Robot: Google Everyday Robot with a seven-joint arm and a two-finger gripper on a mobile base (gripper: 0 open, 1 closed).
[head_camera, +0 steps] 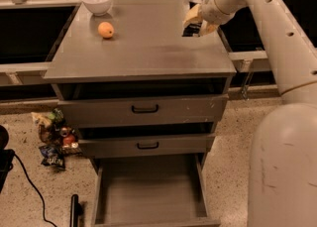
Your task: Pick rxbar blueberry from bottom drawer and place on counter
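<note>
Over the counter's (148, 52) far right edge, the gripper (195, 23) pinches the dark rxbar blueberry (190, 31) low by the surface, though I cannot tell if it touches. An orange (105, 29) and white bowl (96, 2) sit well apart, back left. Below, the bottom drawer (148, 191) stands pulled open.

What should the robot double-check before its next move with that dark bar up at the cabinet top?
1. The rxbar blueberry is out of the bottom drawer: ok.
2. The tool is over the counter, right rear: ok.
3. Bar lying flat on the counter: cannot tell.
4. The orange and bowl are clear of it: ok.
5. Bar well in from the right edge: not ok, close.
</note>
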